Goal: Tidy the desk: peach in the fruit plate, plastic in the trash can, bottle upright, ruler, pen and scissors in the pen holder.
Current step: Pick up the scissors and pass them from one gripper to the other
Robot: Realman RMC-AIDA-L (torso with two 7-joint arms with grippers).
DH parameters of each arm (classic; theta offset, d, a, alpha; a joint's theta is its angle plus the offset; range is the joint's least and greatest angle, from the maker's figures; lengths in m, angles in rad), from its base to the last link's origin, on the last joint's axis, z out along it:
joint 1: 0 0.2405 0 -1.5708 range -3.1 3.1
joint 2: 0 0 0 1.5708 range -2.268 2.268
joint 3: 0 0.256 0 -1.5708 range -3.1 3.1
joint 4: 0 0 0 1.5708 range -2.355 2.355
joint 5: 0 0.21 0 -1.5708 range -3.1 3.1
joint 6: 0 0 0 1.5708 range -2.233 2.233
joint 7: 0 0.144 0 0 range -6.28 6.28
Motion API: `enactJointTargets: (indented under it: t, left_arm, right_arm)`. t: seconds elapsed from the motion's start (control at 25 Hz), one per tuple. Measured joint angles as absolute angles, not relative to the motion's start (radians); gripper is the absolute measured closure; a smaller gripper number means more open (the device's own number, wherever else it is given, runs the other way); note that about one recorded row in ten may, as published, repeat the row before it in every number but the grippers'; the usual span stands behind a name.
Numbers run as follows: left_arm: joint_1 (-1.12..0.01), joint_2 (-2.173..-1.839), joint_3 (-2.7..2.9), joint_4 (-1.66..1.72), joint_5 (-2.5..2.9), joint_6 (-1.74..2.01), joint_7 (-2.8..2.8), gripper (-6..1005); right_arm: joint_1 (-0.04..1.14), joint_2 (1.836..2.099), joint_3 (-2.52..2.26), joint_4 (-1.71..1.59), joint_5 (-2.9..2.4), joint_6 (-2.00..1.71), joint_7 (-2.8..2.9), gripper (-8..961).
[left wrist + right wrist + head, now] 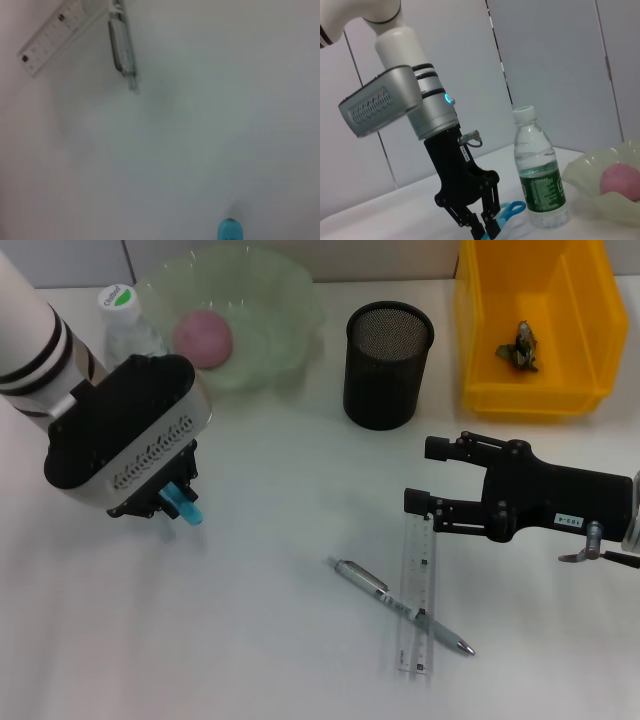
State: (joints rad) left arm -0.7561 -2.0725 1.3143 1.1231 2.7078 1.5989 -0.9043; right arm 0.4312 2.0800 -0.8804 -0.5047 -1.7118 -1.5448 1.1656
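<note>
Left gripper (487, 231): jaws clamped on the blue-handled scissors (509, 210), apparently just above the table (260, 640).
Right gripper (425, 476): jaws apart, hovering over the ruler's far end.
Ruler (417, 595): flat, crossed by the pen (400, 605).
Pen holder (388, 365): upright behind them.

White surface (250, 640), plain and matte, spread across most of the head view. Beyond its far edge, pale grey wall panels (550, 60), divided by thin dark upright seams, shown best from the right wrist.
</note>
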Motion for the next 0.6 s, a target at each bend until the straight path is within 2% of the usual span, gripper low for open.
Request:
enactJointTargets:
  t: [0.6]
  left_arm:
    - [-0.753, -2.069, 1.151, 1.197, 2.61, 1.745, -0.965, 796]
  right_arm:
    - [0.431, 2.078, -0.88, -0.506, -1.713, -1.544, 1.166, 141]
